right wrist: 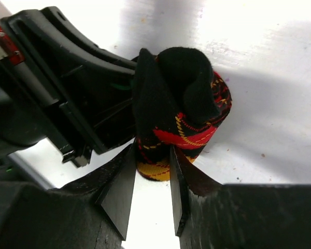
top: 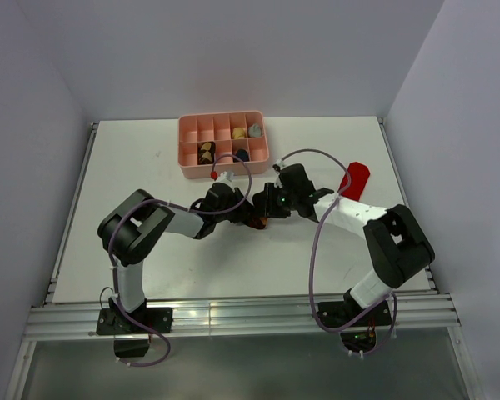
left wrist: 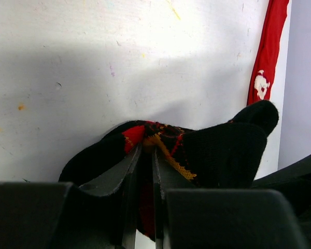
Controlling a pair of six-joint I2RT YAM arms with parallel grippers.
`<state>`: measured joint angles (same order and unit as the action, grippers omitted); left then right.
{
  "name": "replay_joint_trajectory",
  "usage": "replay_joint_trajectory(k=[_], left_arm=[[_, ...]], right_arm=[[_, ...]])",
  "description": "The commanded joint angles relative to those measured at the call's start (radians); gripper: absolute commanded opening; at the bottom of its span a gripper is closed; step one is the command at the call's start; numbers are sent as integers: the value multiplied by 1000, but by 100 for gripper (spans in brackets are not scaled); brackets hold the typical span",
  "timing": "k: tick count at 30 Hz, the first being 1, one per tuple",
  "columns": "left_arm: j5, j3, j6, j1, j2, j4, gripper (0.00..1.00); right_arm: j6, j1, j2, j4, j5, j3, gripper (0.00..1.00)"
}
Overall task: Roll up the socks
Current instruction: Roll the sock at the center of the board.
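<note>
A rolled bundle of black sock with a red-and-yellow check lies at the table's middle, between both grippers (top: pixel 257 220). A yellow-tan patch shows at its lower end; I cannot tell whether that is the tan argyle sock. My left gripper (left wrist: pixel 146 151) is shut on a fold of this bundle (left wrist: pixel 217 150), and sits just left of it in the top view (top: pixel 236 207). My right gripper (right wrist: pixel 151 151) is part open at the roll's near end, coming from the right (top: pixel 271 204). The plain red sock (top: pixel 354 179) lies flat to the right, also seen in the left wrist view (left wrist: pixel 269 46).
A pink compartment tray (top: pixel 186 150) with several small items stands at the back, just beyond the grippers. White walls close in the table on the left, right and back. The two arms' wrists nearly touch over the bundle.
</note>
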<state>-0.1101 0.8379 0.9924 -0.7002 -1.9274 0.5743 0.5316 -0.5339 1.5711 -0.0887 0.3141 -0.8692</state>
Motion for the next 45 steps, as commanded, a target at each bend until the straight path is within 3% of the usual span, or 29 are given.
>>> replay_joint_trajectory(k=[1, 5, 15, 20, 28, 34, 40, 43, 45], left_arm=[[0, -14, -12, -5, -28, -22, 20], [-3, -10, -23, -5, -32, -31, 20], [-10, 21, -72, -19, -36, -53, 20], [13, 26, -96, -38, -22, -62, 20], [53, 18, -123, -42, 16, -86, 22], [85, -20, -127, -45, 59, -53, 31], [90, -25, -143, -51, 54, -73, 26], [99, -19, -153, -55, 44, -86, 19], [102, -13, -159, -59, 39, -97, 18]], right_arm=[[57, 21, -49, 136, 138, 22, 39], [94, 37, -51, 184, 151, 45, 38], [148, 52, -3, 240, 167, 52, 18], [160, 52, 43, 245, 181, 52, 19], [166, 54, 81, 231, 168, 90, 29], [166, 55, 124, 211, 155, 62, 29], [169, 57, 89, 199, 166, 56, 29], [166, 64, 23, 176, 128, 68, 30], [186, 78, -28, 146, 94, 81, 34]])
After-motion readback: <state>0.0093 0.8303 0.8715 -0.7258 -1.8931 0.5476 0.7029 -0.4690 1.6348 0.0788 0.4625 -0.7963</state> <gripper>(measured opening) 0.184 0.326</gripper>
